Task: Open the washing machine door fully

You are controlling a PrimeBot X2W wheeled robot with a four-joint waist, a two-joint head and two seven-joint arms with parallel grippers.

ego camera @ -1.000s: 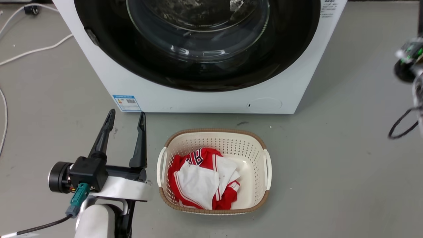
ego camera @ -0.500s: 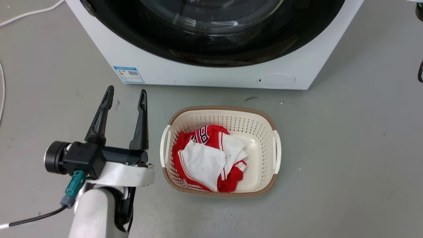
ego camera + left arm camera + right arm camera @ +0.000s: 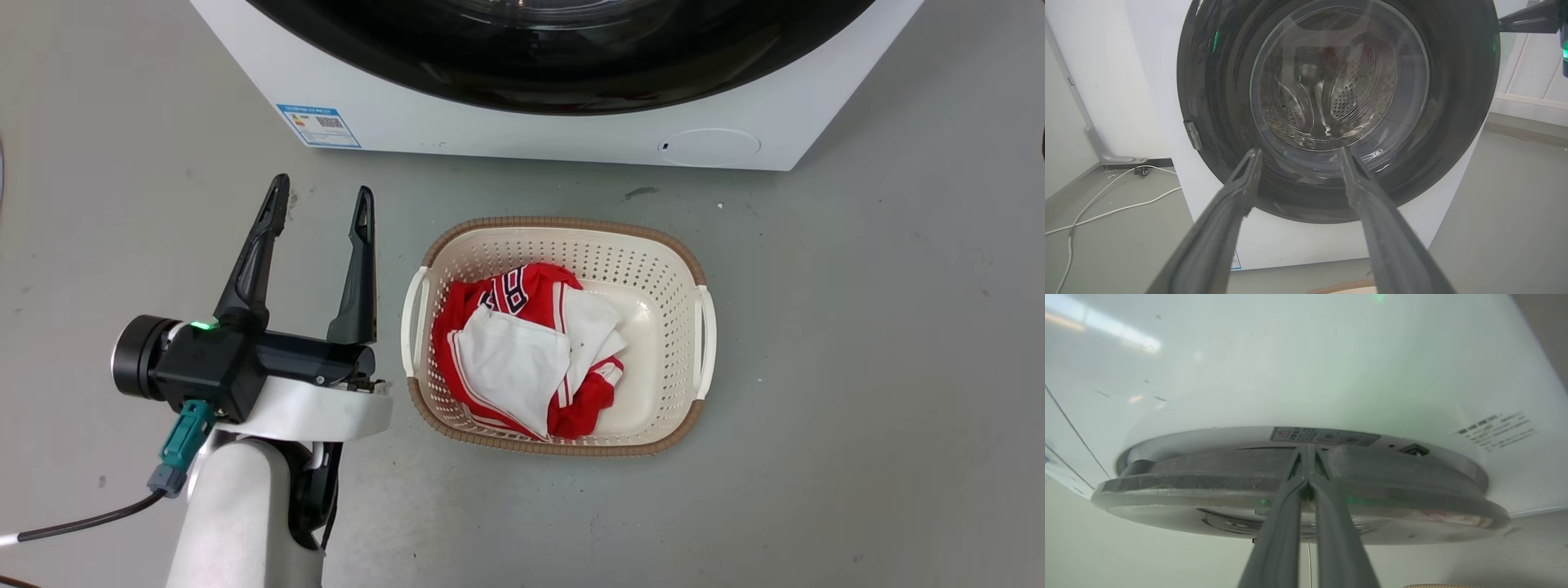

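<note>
Tilting further down than a second ago, crowding washing machine (image 3: 506,135) against top edge. Spreading left gripper (image 3: 322,192) wide, empty, lower left, beside basket (image 3: 563,222). Pinching right gripper (image 3: 1306,457) closed, tips meeting washing machine door (image 3: 1208,484) rim at frame centre.

The head camera looks steeply down on the floor (image 3: 857,327), the laundry basket (image 3: 563,222) and the base of the washing machine (image 3: 490,135). The left wrist camera, held low, faces the washing machine door (image 3: 1453,122) squarely. The right wrist camera sits close against that door's edge. All three views share the door.
</note>
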